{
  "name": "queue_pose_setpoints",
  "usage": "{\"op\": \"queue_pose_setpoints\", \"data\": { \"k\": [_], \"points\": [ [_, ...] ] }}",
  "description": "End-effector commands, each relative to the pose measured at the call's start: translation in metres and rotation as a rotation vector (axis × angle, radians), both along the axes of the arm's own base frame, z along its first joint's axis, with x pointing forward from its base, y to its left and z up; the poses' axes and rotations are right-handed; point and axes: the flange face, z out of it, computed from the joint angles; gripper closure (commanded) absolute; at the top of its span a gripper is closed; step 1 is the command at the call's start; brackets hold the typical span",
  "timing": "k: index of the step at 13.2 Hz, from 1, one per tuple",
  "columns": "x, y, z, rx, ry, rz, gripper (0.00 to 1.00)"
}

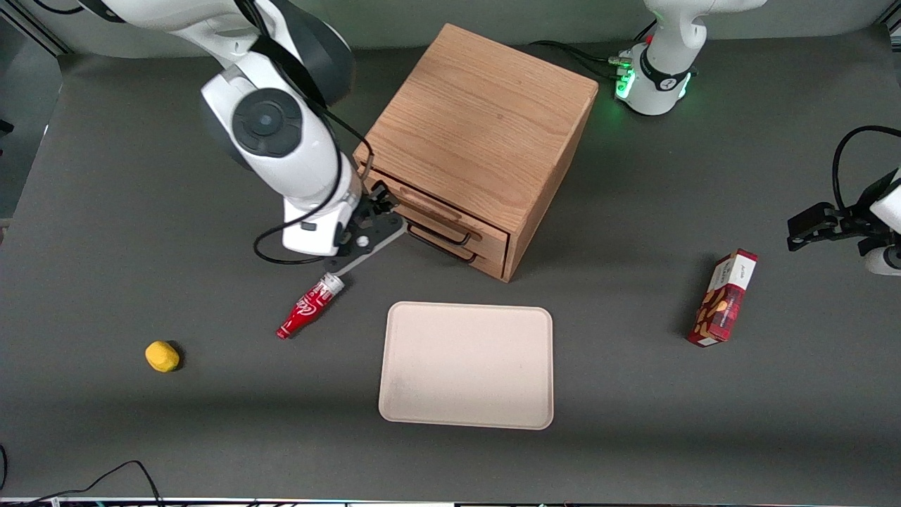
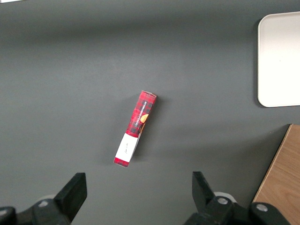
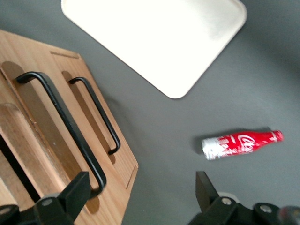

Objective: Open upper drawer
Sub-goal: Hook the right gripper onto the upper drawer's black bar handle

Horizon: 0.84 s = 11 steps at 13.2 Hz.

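The upper drawer [image 1: 450,215] is the top one of two in the light oak cabinet [image 1: 479,120], and its thin black handle [image 3: 61,122] runs across its front [image 3: 33,117]. Below it is the lower drawer [image 1: 486,257] with an identical handle [image 3: 98,112]. My gripper [image 1: 376,201] [image 3: 140,192] hangs open in front of the cabinet, at the working arm's end of the upper handle. One finger [image 3: 77,192] sits right beside that handle's end, and nothing is held between the fingers.
A red cola bottle [image 1: 310,307] [image 3: 241,143] lies on the table just nearer the front camera than my gripper. A beige tray [image 1: 467,365] lies in front of the cabinet. A yellow lump [image 1: 162,355] and a red box [image 1: 725,299] lie farther off.
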Motion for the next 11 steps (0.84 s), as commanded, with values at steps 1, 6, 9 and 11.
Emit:
{"op": "queue_pose_setpoints", "data": {
  "k": [1,6,9,11],
  "points": [
    [0.015,0.012,-0.010,0.055,0.009,0.146,0.00],
    [0.007,0.032,-0.022,0.093,0.023,0.194,0.00],
    [0.006,0.040,-0.034,0.096,0.017,0.206,0.00],
    [0.008,0.046,-0.051,0.086,-0.003,0.221,0.00]
  ]
}}
